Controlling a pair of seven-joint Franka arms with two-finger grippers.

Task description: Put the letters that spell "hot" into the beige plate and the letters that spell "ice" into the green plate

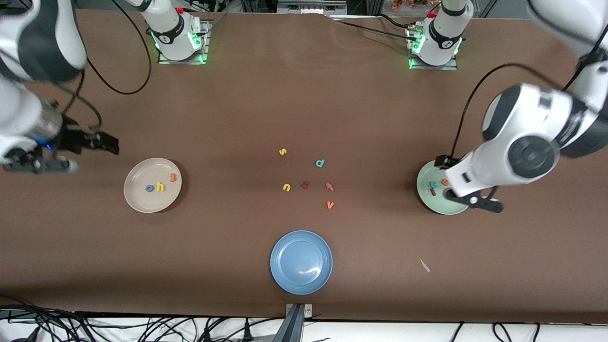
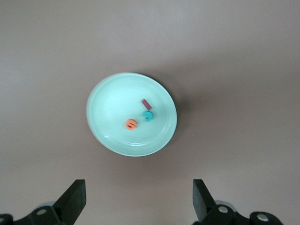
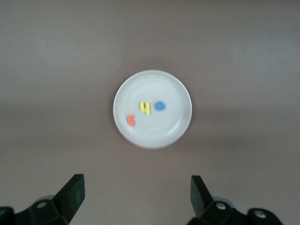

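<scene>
Right gripper [image 1: 102,141] up in the air at the right arm's end of the table, beside the beige plate [image 1: 137,199] and not over it; jaws spread wide in the right wrist view, nothing between them. Arm moving.

In the beige plate, all three letters of "hot": blue "o" [image 1: 149,188], yellow "h" [image 1: 161,186] just beside it, orange "t" [image 1: 173,177] a little apart and nearer the rim. Same three seen from the right wrist, lying flat on the plate's floor.

Near the middle of the table, loose letters lying well apart from both plates: yellow "s" [image 1: 282,152] farthest from the front camera, teal "d" [image 1: 320,163], yellow "n" [image 1: 286,187], a dark red letter [image 1: 305,185] of unclear shape, reddish "t" [image 1: 329,186], orange "v" [image 1: 330,204]. Blue plate [image 1: 301,285] nearest the front camera, nothing in it.

At the left arm's end, green plate [image 1: 430,202] partly covered by the left arm. Inside it, teal "c" [image 1: 433,185], orange "e" [image 1: 445,182] and dark red "i" [image 1: 432,192], the "i" touching or nearly touching the "c" in the left wrist view.

Left gripper [image 1: 487,203] over the green plate's rim, jaws wide apart, holding nothing.
</scene>
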